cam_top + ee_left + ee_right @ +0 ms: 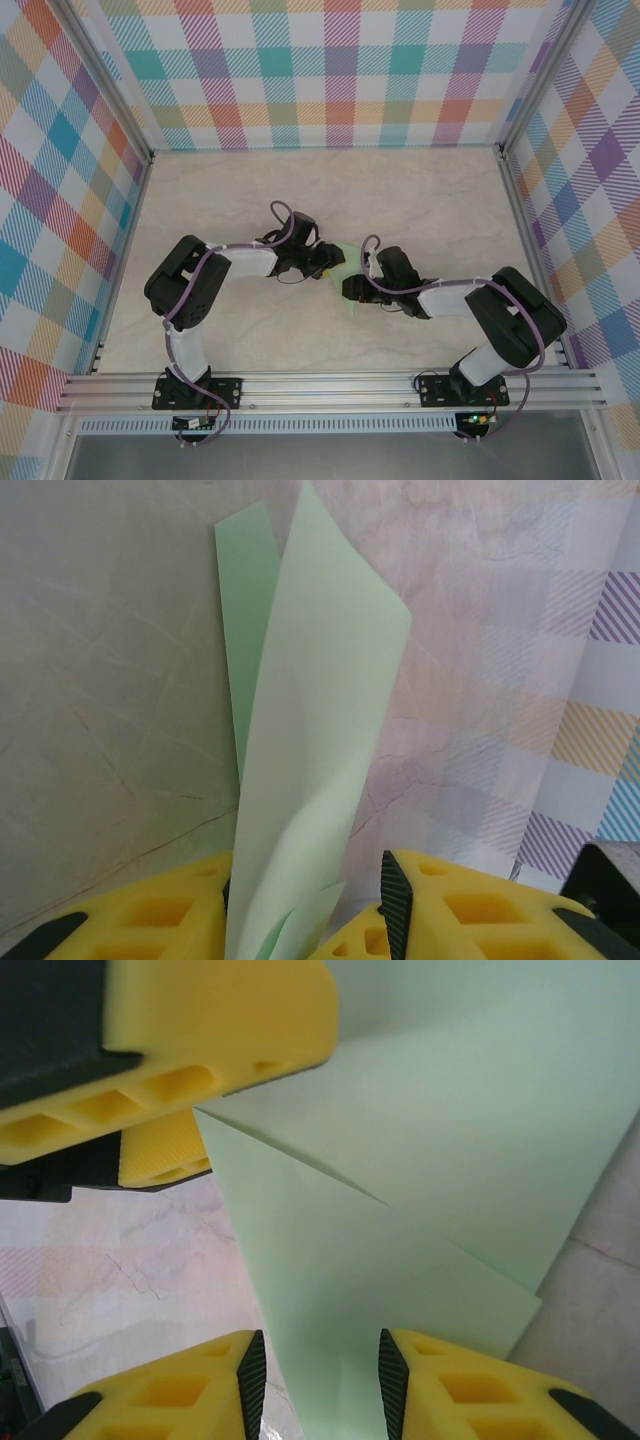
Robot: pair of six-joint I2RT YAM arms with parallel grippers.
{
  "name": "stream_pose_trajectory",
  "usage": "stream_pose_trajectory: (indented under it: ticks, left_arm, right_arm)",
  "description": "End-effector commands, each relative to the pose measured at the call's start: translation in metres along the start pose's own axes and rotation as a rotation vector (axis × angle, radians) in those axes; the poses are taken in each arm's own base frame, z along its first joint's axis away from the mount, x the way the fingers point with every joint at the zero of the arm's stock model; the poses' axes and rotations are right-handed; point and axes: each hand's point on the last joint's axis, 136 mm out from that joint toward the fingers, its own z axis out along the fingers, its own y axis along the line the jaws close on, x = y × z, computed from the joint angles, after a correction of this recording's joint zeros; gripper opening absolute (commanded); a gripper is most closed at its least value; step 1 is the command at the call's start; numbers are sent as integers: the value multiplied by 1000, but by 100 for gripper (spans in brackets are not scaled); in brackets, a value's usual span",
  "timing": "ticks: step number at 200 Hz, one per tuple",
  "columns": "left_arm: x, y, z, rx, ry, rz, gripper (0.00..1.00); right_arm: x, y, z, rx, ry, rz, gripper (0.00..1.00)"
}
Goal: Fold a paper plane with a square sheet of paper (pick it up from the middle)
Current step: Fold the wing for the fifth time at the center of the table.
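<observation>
Yellow fingers (150, 915) of our left gripper (308, 868) sit closest to the lens in the left wrist view, and the sheet of paper (320, 730) rises out of the gap between them. Sheet is pale mint green and creased: a curled front layer, with a narrower, darker strip behind it on the left. It touches the left-hand finger, and we see a sliver of daylight before the black-faced pad (396, 905) on the other side. Jaws are part-way apart; we can't tell if that counts as a grip.

Right wrist view: the sheet runs between the fingers of our right gripper (320, 1335), with one diagonal crease across it and a pointed corner toward the upper left. Jaws stand apart with a clear gap between the paper's edge and the left-hand finger, so nothing is pinched there. Left gripper's fingers come in from the top left, one lying over the sheet's edge.

Top view: both grippers meet tip to tip near mid-table, the right one slightly nearer the bases. Paper shows as small green patches between and just beside them; we can't tell whether it touches the table. Marble-look tabletop (400, 200) underneath, plaid walls (320, 70) on three sides, aluminium rail (330, 385) at the near edge carrying both arm bases.
</observation>
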Motion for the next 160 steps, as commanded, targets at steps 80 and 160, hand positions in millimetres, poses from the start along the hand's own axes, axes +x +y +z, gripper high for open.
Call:
stream_pose_trajectory:
  ticks: [80, 160]
  left_arm:
    - [-2, -8, -1, -25, 4, -11, 21]
    - [-1, -9, -3, -16, -1, -56, 17]
  right_arm:
    - [-1, 7, -24, 265, -20, -401, 50]
    - [-3, 16, -3, 562, -36, -666, 56]
